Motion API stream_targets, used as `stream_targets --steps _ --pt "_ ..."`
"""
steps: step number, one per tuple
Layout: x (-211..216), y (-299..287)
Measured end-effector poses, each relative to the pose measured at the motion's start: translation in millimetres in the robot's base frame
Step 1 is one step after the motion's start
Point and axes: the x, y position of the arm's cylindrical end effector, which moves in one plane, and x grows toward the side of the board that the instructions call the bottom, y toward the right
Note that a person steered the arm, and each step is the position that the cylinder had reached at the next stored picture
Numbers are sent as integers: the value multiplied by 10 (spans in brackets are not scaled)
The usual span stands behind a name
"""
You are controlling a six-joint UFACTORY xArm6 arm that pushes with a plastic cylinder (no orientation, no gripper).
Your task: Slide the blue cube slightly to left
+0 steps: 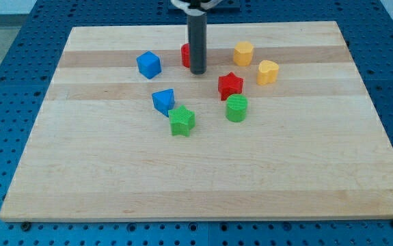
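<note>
The blue cube (pixel 149 65) sits on the wooden board (pixel 203 178) toward the view's top left of the block group. My tip (pixel 197 71) stands to the cube's right, about a cube's width or more apart from it. The rod partly hides a red block (pixel 185 55) behind it.
A second blue block (pixel 163 100) touches a green star (pixel 182 121) below the cube. A red star (pixel 229 85) and a green cylinder (pixel 236 108) lie right of my tip. Two yellow blocks, one (pixel 243 52) and another (pixel 267 72), sit farther right.
</note>
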Motion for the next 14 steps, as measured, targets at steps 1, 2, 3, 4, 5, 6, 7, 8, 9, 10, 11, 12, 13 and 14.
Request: stream_targets --steps 1,2,3,4,5,6,7,8,9,10,11,12,13,14 --pt "27 -156" --pt "21 -209" --pt "4 -234" --pt "-71 -234" --pt "-167 -234" --pt "-195 -234" --pt "-195 -236" --pt "-195 -334" --pt "-172 -654" --pt "-135 -918" --pt "-135 -950" --pt "-133 -829" --pt "-95 -410" --pt "-95 -257"
